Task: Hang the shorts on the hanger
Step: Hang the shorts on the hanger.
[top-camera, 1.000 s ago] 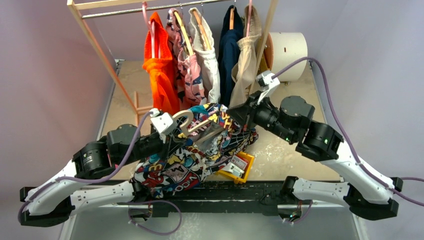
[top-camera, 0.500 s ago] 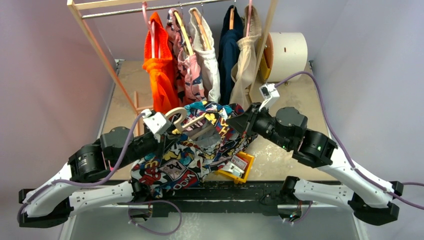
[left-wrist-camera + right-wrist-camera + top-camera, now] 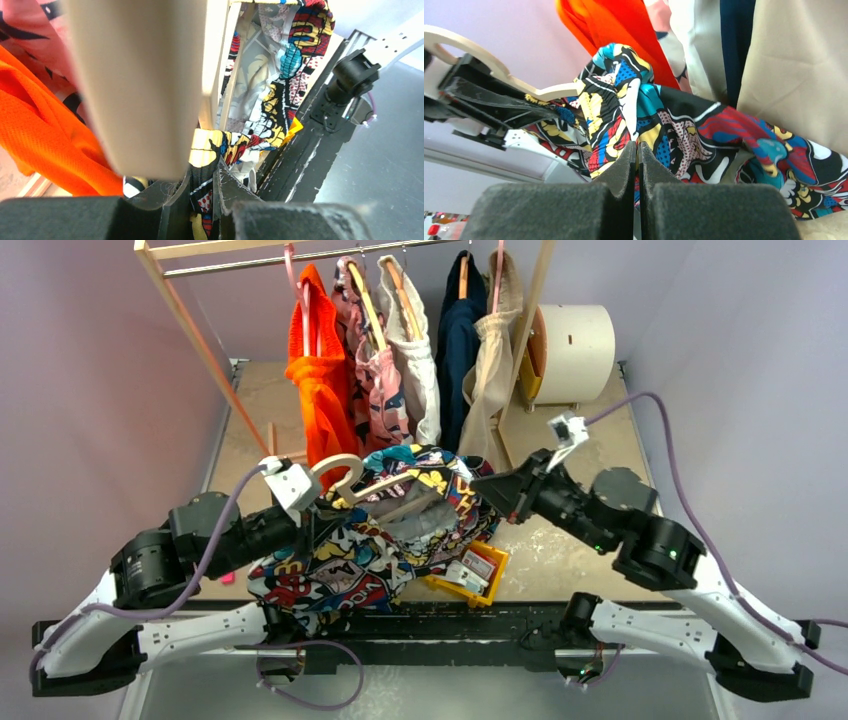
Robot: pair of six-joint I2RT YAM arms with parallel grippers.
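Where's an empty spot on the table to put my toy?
Bare table lies back left, between the wooden rack's leg and the orange garment, and back right beside the round drum. The middle is crowded: shorts, hanger, yellow box.

- Reads as a robotics lab test cell, not a home or a shop.
- Shut in by plain lilac panels (image 3: 90,390) on the left, on the right and behind.
- Holds two white-and-black robot arms, left arm (image 3: 150,570) and right arm (image 3: 660,550), bolted to a black rail (image 3: 480,625) at the near edge of a pale, scuffed counter (image 3: 570,540).
- Trails lilac cables (image 3: 640,396) along the arms, up to a small white camera (image 3: 567,430) on a wrist.
- Shows black foam pads on the right pincer (image 3: 636,150).
- Stages a small bare-wood clothes rack (image 3: 192,335) with hung garments (image 3: 400,350) on the counter, near a cream drum (image 3: 575,340) and a yellow tray (image 3: 497,570).
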